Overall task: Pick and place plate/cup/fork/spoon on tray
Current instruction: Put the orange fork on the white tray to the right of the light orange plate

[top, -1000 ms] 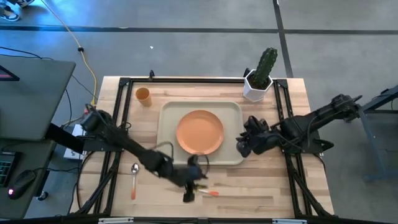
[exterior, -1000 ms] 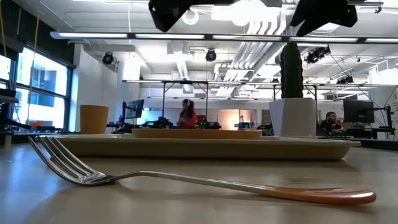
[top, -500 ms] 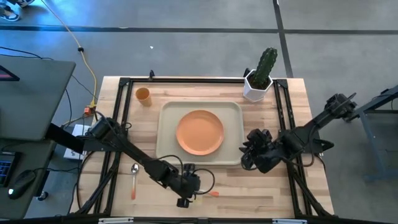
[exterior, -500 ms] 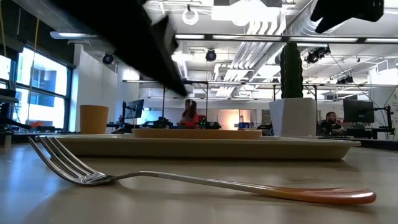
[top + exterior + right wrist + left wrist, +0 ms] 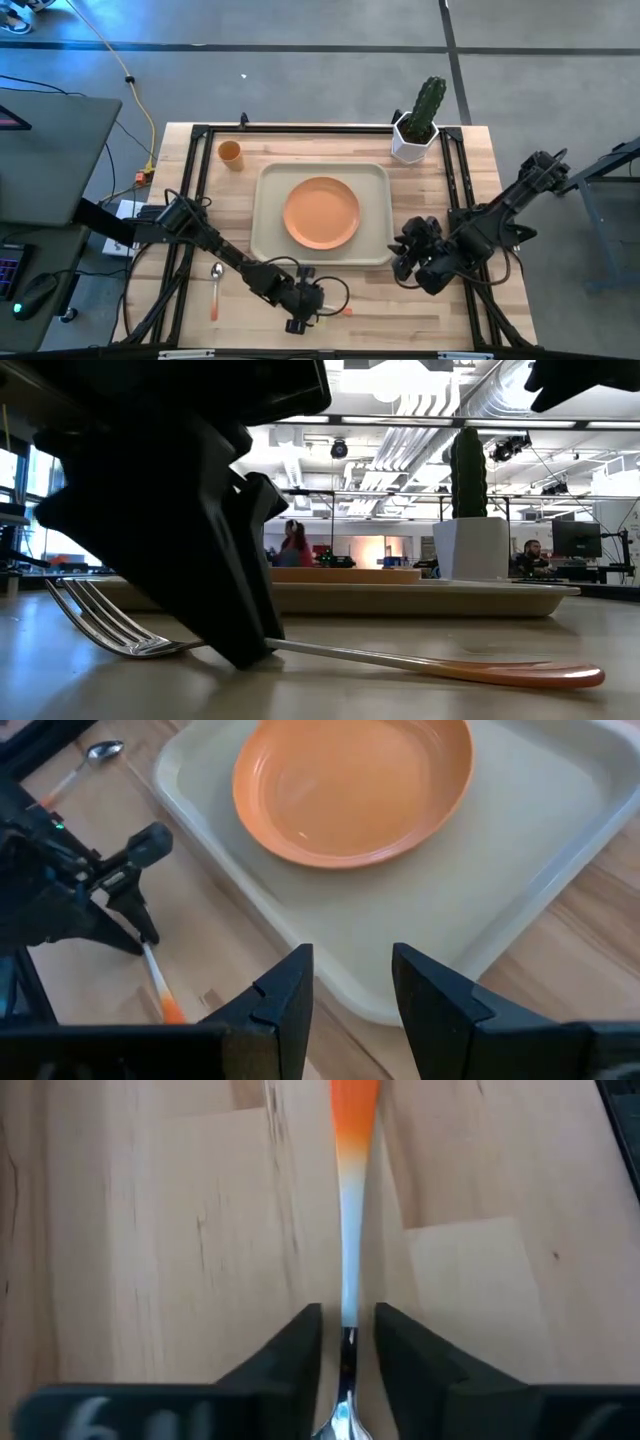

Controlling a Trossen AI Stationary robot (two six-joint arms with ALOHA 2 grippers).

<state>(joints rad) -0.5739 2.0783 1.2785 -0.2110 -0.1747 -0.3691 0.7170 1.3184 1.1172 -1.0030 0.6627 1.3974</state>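
Left end effector (image 5: 347,1342) is down on the counter (image 5: 400,300) in front of the tray (image 5: 378,215), its fingers narrowed to a slim gap around the metal neck of the one fork (image 5: 349,1210), which lies flat with fingertips at the counter surface. Right end effector (image 5: 347,982) hangs just off the tray's front right corner with fingers moderately parted, holding nothing. Count: one plate (image 5: 321,212) on the tray, one cup (image 5: 230,153) at the far left corner of the counter, one spoon (image 5: 216,288) near the front left, one potted cactus (image 5: 419,123) at the far right.
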